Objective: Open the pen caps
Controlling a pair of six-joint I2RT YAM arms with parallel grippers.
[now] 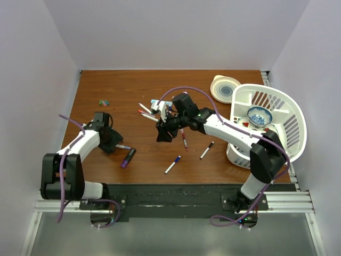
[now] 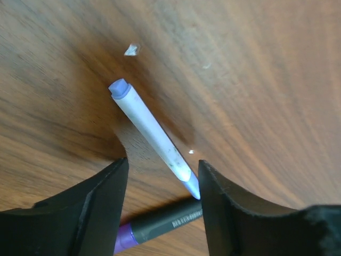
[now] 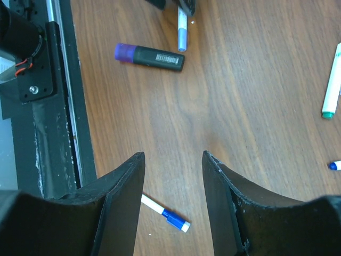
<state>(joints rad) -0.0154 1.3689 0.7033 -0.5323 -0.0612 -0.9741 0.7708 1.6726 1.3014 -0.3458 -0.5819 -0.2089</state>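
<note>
Pen caps (image 3: 171, 217), tiny, blue, teal, purple, on white barrels (image 3: 151, 205)

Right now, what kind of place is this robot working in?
Likely a lab robot test cell, not a home: a wooden table boxed in by plain white walls, arms bolted to a metal rail, and staged props such as scattered marker pens and a white basket.

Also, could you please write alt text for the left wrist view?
The open left end effector hovers over a white pen with lavender ends lying on the wooden table, its near tip close to one finger. A black-and-purple marker lies beside it.
</note>
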